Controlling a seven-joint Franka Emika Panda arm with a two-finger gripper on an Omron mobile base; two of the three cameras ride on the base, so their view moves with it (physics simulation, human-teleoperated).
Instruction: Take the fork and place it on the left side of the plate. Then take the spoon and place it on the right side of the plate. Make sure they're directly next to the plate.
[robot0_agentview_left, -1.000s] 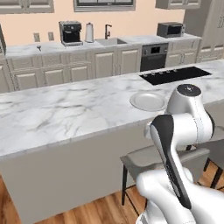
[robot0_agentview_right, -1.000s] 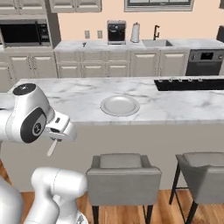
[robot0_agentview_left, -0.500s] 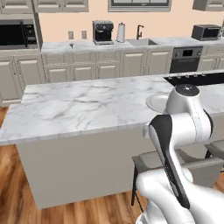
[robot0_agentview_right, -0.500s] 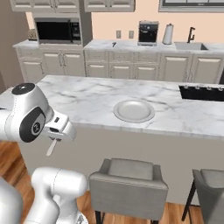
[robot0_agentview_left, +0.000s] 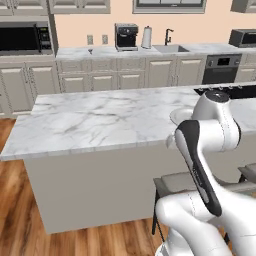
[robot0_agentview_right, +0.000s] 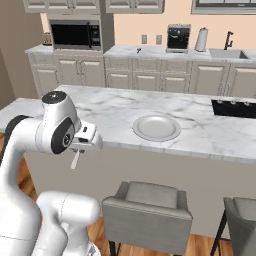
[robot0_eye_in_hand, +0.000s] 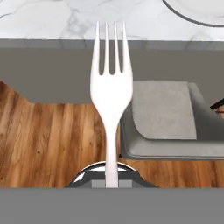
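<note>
My gripper (robot0_agentview_right: 76, 153) hangs below the island counter's front edge, shut on the handle of the fork (robot0_agentview_right: 75, 160), a plain white utensil. In the hand view the fork (robot0_eye_in_hand: 111, 89) points its tines up toward the counter edge, its handle clamped between the fingertips (robot0_eye_in_hand: 92, 179). The plate (robot0_agentview_right: 156, 128), round, grey-white and bare, sits on the marble to the right of the gripper and farther back; its rim (robot0_eye_in_hand: 192, 16) shows at the hand view's top right, and part of the plate (robot0_agentview_left: 179, 115) peeks past my arm. The spoon is out of view.
A marble island counter (robot0_agentview_right: 115, 112) runs across in front of me, with a black cooktop (robot0_agentview_right: 235, 107) at its right end. Grey stools (robot0_agentview_right: 147, 210) stand under its near edge over a wood floor. Cabinets, a microwave (robot0_agentview_right: 75, 35) and a coffee machine (robot0_agentview_right: 178, 37) line the back wall.
The whole picture has shifted in both base views, so the base has turned to the left. The fork stays clamped in the gripper; the arm has risen a little and reached forward.
</note>
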